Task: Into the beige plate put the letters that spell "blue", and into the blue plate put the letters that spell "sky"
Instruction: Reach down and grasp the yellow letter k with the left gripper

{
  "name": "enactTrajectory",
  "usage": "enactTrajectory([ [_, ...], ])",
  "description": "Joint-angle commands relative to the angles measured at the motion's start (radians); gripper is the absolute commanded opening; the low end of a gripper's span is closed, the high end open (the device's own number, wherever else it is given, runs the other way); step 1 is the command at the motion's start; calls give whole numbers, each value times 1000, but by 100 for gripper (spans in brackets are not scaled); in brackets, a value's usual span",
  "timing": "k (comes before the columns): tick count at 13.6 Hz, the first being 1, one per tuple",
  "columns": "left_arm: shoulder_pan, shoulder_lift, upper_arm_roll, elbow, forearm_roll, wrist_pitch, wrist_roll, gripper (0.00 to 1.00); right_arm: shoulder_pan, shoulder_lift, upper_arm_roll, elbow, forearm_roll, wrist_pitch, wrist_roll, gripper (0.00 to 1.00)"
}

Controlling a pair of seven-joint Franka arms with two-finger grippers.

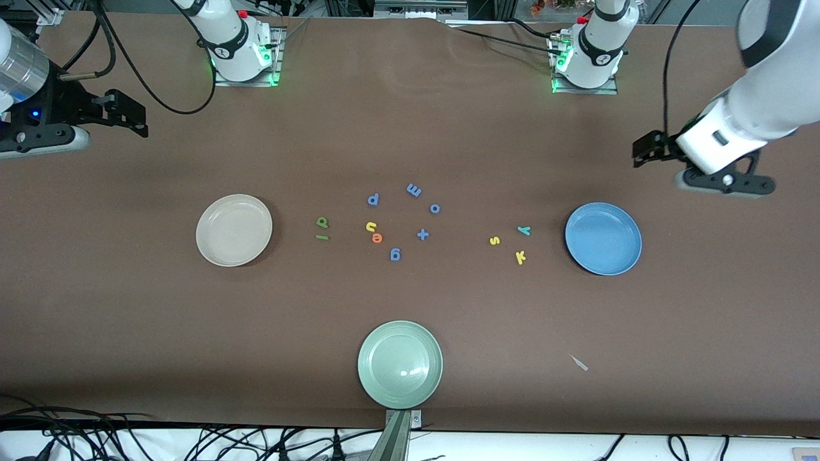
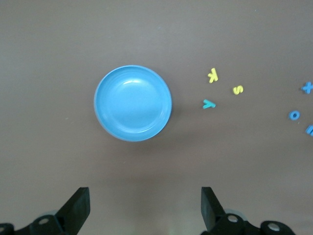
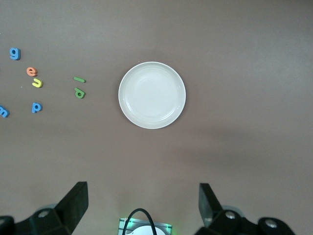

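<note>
**Both grippers spread wide, nothing held**

Left gripper hangs above the table's left-arm end; right gripper above the right-arm end. Fingers fully apart, touching nothing.

Beige plate and blue plate hold nothing. b, l, u, e lie flat beside the beige plate; s, k, y beside the blue plate.

Brown table.
</note>
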Motion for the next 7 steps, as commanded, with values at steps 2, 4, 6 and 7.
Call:
enactTrajectory([
  [2,-3,133,-50,33,-21,125,-84,100,-2,-18,-1,2,17,-12,6,100],
  [4,-9,193,-64,33,-21,169,-142,100,-4,-15,-2,2,18,-12,6,100],
  [6,-34,244,-64,32,-21,217,-190,100,-4,-18,-7,5,15,-10,4,100],
  [7,-39,270,-64,33,-21,242,-220,100,-4,-16,-7,5,14,-7,6,100],
])
